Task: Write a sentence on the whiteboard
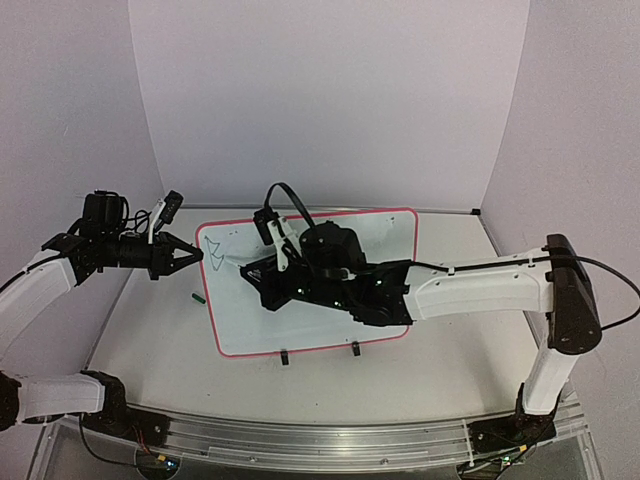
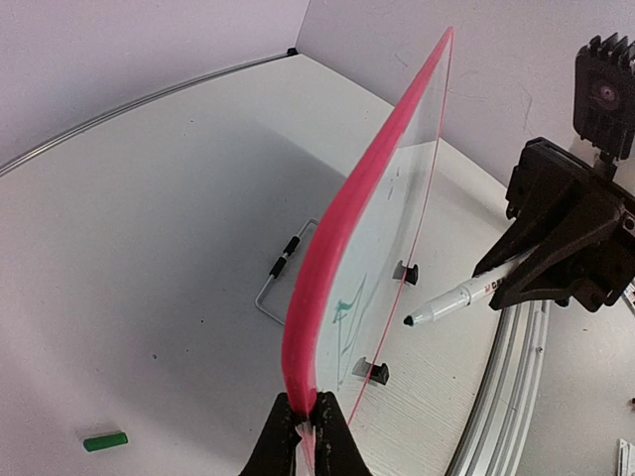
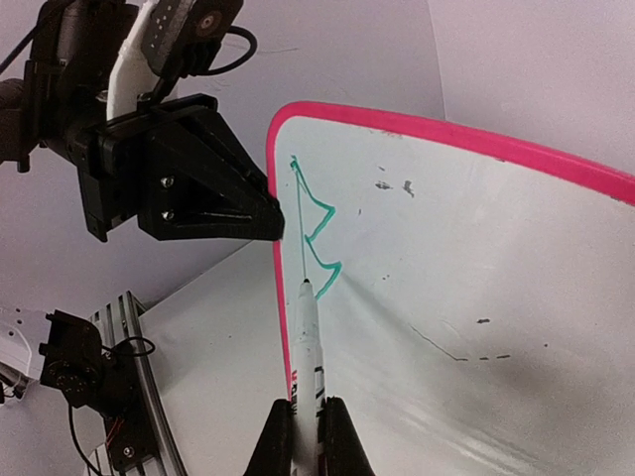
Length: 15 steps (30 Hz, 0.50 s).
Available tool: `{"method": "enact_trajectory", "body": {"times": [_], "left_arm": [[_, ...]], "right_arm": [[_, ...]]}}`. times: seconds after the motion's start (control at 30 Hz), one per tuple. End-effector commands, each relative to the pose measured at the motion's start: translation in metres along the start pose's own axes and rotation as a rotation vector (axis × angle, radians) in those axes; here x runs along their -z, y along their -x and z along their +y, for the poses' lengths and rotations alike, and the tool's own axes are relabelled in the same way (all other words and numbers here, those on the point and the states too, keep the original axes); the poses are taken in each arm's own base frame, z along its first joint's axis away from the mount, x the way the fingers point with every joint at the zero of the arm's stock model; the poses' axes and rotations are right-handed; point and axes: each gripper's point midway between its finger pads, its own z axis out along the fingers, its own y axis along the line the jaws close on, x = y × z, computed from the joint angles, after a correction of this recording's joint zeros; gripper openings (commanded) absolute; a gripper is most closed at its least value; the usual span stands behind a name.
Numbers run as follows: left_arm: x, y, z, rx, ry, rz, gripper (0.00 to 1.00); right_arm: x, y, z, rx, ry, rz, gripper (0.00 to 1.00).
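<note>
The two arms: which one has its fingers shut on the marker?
The right arm: the right fingers grip the white marker, tip beside the green stroke. The left fingers instead pinch the whiteboard by its pink edge.

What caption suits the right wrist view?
Right gripper's marker hovers near a green letter on the whiteboard; left gripper clamps its edge.

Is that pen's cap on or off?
Off. The marker held by the right gripper shows its bare tip near the whiteboard; what looks like its green cap lies on the table.
</note>
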Motion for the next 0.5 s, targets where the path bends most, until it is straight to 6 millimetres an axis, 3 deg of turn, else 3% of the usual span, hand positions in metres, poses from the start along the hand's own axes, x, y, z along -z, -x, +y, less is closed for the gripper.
{"method": "enact_trajectory", "body": {"times": [0.0, 0.47], "left_arm": [[0.000, -0.008, 0.003, -0.008, 0.030, 0.030, 0.00], [0.000, -0.008, 0.004, -0.008, 0.030, 0.029, 0.00]], "right_arm": [[-0.003, 0.028, -0.006, 0.000, -0.047, -0.076, 0.00], [-0.004, 0.025, -0.020, -0.013, -0.097, -0.069, 0.00]]}}
